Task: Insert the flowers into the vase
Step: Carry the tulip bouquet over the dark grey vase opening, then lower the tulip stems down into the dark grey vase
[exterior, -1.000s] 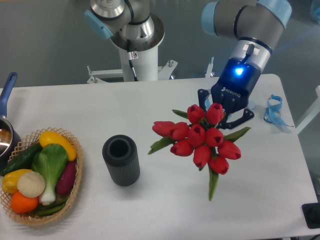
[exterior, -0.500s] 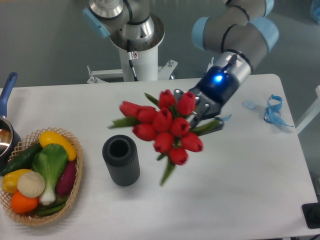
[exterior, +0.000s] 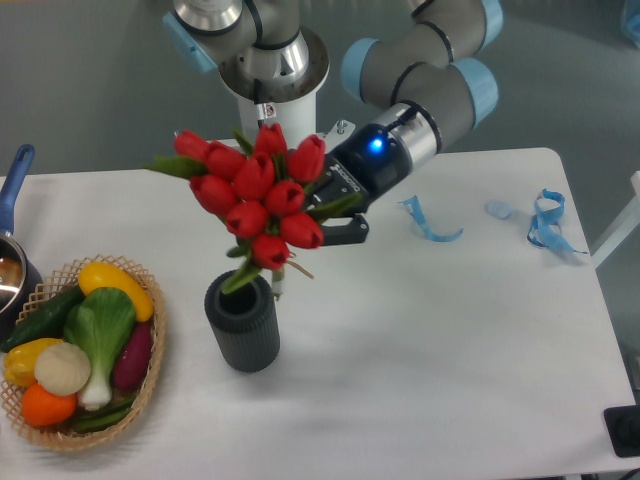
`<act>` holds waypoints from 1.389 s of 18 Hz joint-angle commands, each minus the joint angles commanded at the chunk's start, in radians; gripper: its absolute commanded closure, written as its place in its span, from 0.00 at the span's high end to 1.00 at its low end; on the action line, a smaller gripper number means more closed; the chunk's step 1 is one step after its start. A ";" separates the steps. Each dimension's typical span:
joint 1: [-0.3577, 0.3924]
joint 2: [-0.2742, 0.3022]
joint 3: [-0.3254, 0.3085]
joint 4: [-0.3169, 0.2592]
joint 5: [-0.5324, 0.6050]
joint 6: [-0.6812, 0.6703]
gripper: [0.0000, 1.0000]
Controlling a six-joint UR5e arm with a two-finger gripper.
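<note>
Flowers (exterior: 256, 197) look light, top-heavy and floppy; gripper (exterior: 335, 208) jaws clamped on the stems, right hold, stem ends just right of vase (exterior: 243, 323) mouth.

My arm (exterior: 425, 60) is grey tubes with pale blue caps; my black gripper (exterior: 335, 205) glows blue at the wrist.

Robotics lab: pedestal-mounted arm (exterior: 420, 90) (plain grey backdrop) at a white table (exterior: 480, 340).
</note>
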 joint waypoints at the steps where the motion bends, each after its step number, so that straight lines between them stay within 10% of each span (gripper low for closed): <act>1: -0.008 0.006 0.000 0.000 0.000 0.000 0.04; 25: -0.049 -0.101 -0.075 -0.003 0.029 0.133 0.05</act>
